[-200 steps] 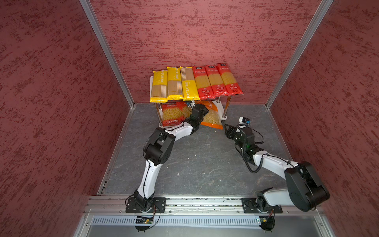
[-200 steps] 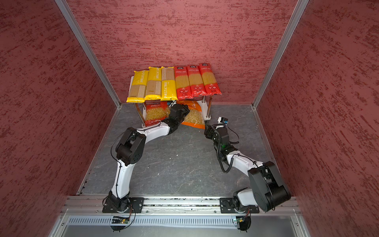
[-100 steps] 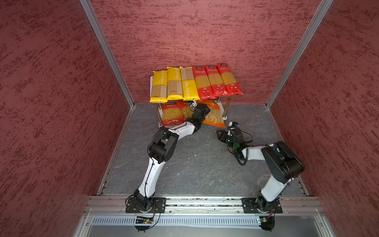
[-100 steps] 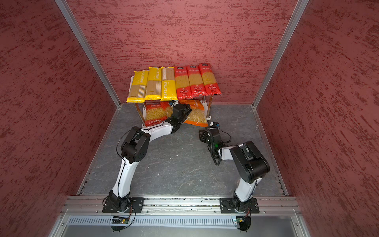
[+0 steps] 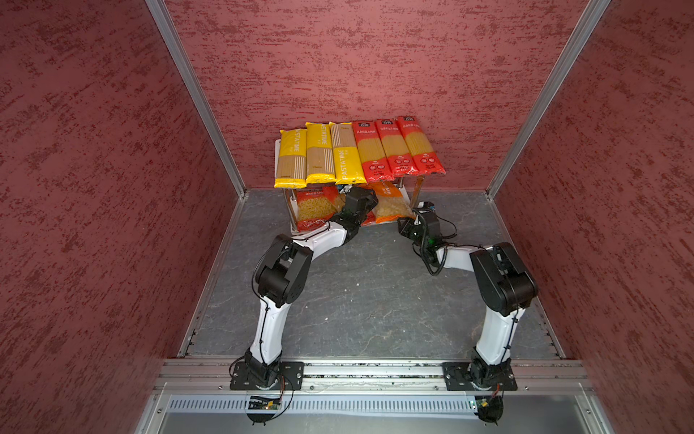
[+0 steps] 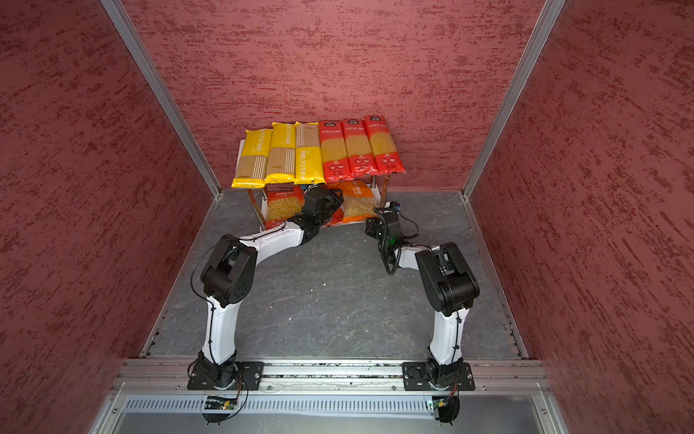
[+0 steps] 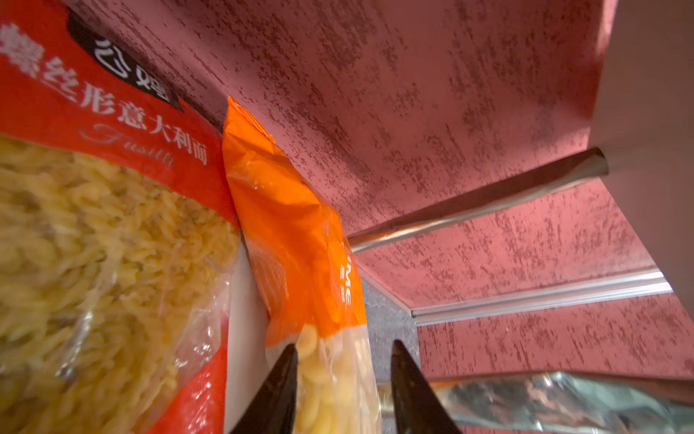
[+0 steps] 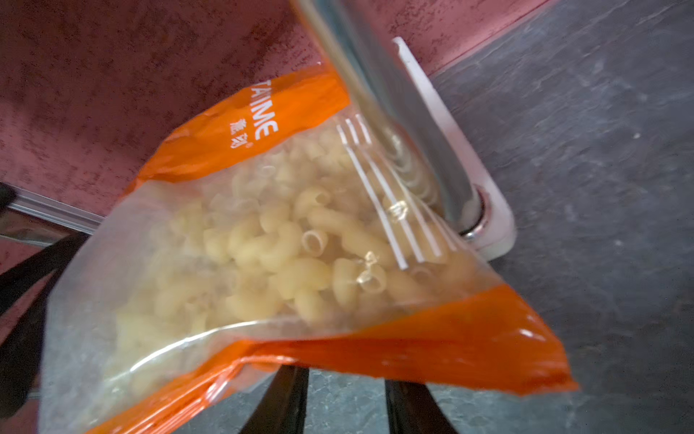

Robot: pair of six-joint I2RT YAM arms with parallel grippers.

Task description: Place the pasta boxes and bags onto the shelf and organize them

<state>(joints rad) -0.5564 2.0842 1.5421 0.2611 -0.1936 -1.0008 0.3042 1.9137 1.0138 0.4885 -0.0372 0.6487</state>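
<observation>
Both half-open, neither visibly pinching — left gripper (image 7: 343, 347) astride the orange macaroni bag (image 7: 293, 225), right gripper (image 8: 343, 379) at its seam. Light, floppy, slippery — best pinched by that seam.

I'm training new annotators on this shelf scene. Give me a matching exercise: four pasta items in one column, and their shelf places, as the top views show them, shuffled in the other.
Things:
1. yellow spaghetti packs
2. red spaghetti bags
3. orange macaroni bag
4. red short-pasta bag

Places on the shelf, as seen in both top views:
A. lower tier, right end
B. upper tier, left half
C. lower tier, left end
D. upper tier, right half

Pairs: 1-B, 2-D, 3-A, 4-C.
</observation>
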